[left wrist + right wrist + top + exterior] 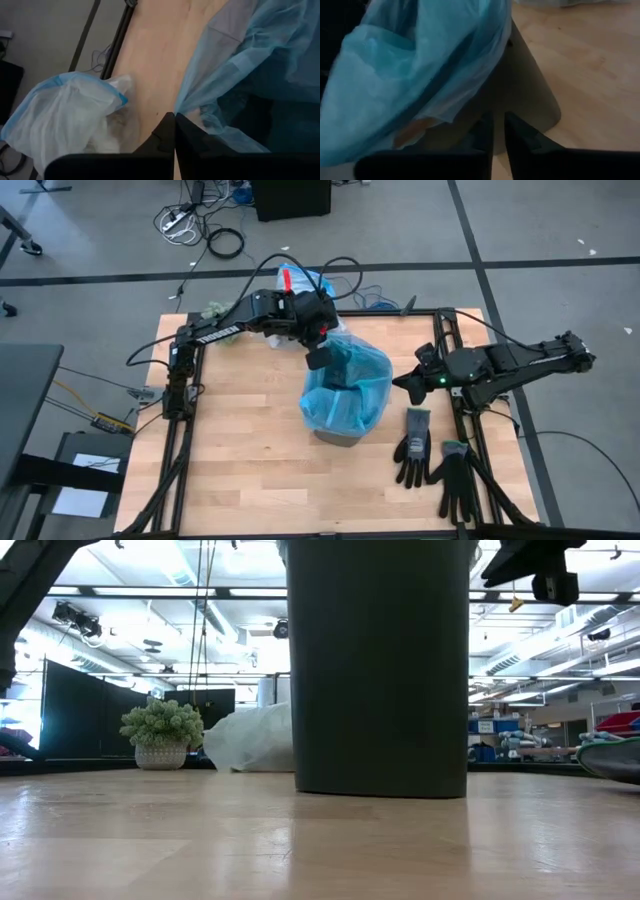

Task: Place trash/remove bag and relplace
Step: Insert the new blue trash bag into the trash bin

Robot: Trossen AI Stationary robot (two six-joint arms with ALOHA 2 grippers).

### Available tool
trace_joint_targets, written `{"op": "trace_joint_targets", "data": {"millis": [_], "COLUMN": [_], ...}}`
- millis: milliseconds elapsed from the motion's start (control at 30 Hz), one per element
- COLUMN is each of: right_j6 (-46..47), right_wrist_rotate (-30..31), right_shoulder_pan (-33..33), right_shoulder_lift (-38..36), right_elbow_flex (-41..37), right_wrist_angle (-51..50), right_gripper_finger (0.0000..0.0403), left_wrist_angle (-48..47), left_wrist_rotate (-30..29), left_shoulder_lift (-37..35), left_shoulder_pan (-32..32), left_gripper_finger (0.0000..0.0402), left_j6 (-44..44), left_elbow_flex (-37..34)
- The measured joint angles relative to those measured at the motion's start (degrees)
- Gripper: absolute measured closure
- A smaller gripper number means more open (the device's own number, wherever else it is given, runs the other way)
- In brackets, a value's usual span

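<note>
Two pincers work the bin: left pincer pinching the blue liner, right pincer nearly pressed together, empty. A hard tug risks tipping it.

Even overhead light falls on the table, with soft shadows. At table height, bright ceiling strips glare behind the dark, backlit bin. The right wrist picture is dim, its near fingers blurred.

Bin top beyond picture's edge
</note>
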Motion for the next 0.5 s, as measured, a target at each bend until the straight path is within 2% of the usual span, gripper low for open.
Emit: {"op": "trace_joint_targets", "data": {"millis": [133,233,500], "right_j6": [0.08,0.64,1.07], "right_wrist_rotate": [1.62,1.64,1.18], "right_shoulder_pan": [0.02,0.0,0.11], "right_shoulder_lift": [-1.12,-2.99,-5.79], "right_elbow_flex": [0.0,0.0,0.0], "right_wrist_angle": [2.69,3.35,4.35], "right_gripper_finger": [0.0384,0.0371,0.0267], "left_wrist_angle": [-0.47,-0.64,-1.03], "left_wrist_rotate": [0.13,0.24,0.22], "left_shoulder_lift": [0.0,-0.02,-0.02], "left_shoulder_pan": [0.35,1.03,2.6], "left_gripper_finger": [0.0392,0.0392,0.0396], "left_j6": [0.62,-0.15,-2.06], "left_elbow_flex": [0.0,0.0,0.0]}}
